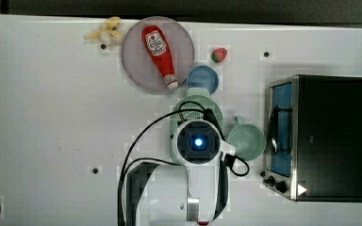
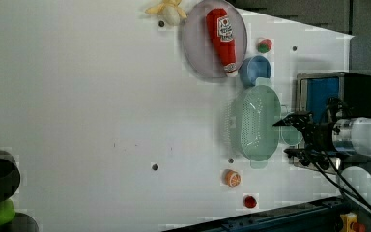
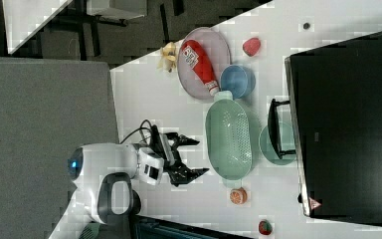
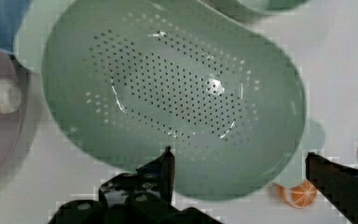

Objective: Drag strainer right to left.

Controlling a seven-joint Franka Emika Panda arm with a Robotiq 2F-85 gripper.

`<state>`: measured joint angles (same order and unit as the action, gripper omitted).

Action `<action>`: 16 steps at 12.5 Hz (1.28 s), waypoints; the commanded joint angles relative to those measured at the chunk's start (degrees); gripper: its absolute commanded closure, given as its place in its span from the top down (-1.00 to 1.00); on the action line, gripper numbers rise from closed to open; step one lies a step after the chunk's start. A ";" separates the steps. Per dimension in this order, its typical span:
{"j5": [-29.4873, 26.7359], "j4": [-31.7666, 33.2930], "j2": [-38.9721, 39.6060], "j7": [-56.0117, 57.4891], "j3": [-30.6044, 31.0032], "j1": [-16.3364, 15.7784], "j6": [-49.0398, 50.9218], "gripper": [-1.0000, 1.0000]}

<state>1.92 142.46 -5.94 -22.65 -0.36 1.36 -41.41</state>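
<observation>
A pale mint-green plastic oblong strainer (image 3: 228,139), pierced with a grid of small holes and fitted with short tab handles, sits upright on the white bench (image 2: 87,96). One rounded end lies just beside a small round blue bowl (image 3: 237,81) and a grey plate (image 3: 191,79) carrying a red ketchup bottle (image 3: 199,61). A round mint-green mug (image 3: 276,143) stands between the strainer and a black toaster oven (image 3: 348,124); a small orange slice (image 3: 238,195) lies near the strainer's other end.

The black tool (image 3: 191,156) hangs above the strainer with its fingers spread wide and nothing between them, apart from the plastic. In the wrist view one fingertip (image 4: 167,164) shows over the near rim and the other beyond the tab handle.

The approach appears to be the step in hand, with the drag not yet begun. The next move likely calls for lowering one finger inside the rim, closing on the wall, then drawing the strainer toward the top view's left, clear of plate and bowl.
</observation>
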 commanded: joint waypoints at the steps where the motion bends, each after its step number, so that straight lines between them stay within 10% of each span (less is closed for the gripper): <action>1: 0.78 0.01 4.52 -12.93 -0.14 -0.05 -7.16 1.00; 16: 0.51 -0.37 26.87 -21.83 2.40 -4.60 -27.89 1.00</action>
<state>3.57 141.45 22.45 -41.82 1.27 -0.41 -69.66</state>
